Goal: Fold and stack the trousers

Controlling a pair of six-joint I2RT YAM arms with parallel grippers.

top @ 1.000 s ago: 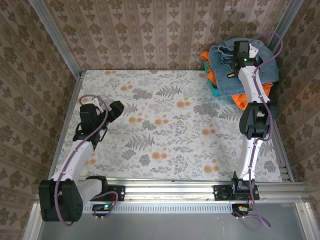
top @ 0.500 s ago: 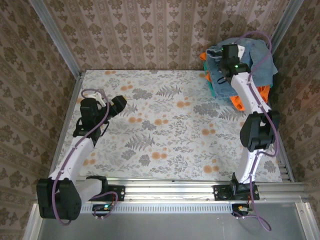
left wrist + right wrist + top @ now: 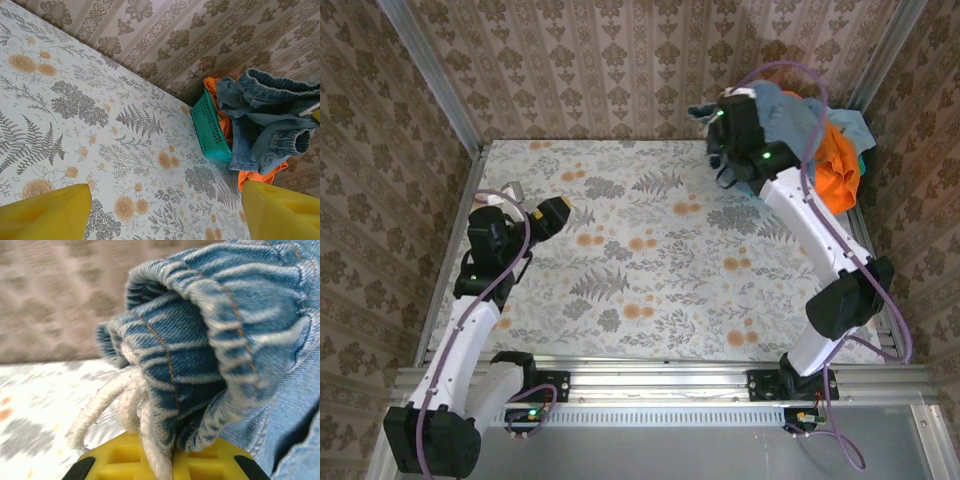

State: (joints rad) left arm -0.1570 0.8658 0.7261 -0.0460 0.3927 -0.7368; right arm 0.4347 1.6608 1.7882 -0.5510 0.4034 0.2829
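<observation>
The trousers (image 3: 788,108) are faded blue denim, bunched up at the back right corner and hanging partly over an orange garment (image 3: 835,165). My right gripper (image 3: 718,132) is shut on their gathered waistband, lifted above the table. In the right wrist view the waistband (image 3: 200,340) and its white drawstring (image 3: 125,400) are pinched between my yellow jaws (image 3: 165,455). My left gripper (image 3: 563,214) hovers over the left side of the table, open with nothing in it. Its wrist view shows the trousers (image 3: 265,125) draped over a basket, far beyond the spread gripper (image 3: 165,215).
A teal plastic basket (image 3: 210,125) stands by the back wall with the orange garment (image 3: 257,177) spilling from it. The floral tablecloth (image 3: 650,250) covers the table. Patterned walls close the back and both sides.
My right gripper closed on the trousers' waistband, lifted it off the pile and swung left along the back wall. The orange garment is now less covered. My left gripper shifted slightly.
</observation>
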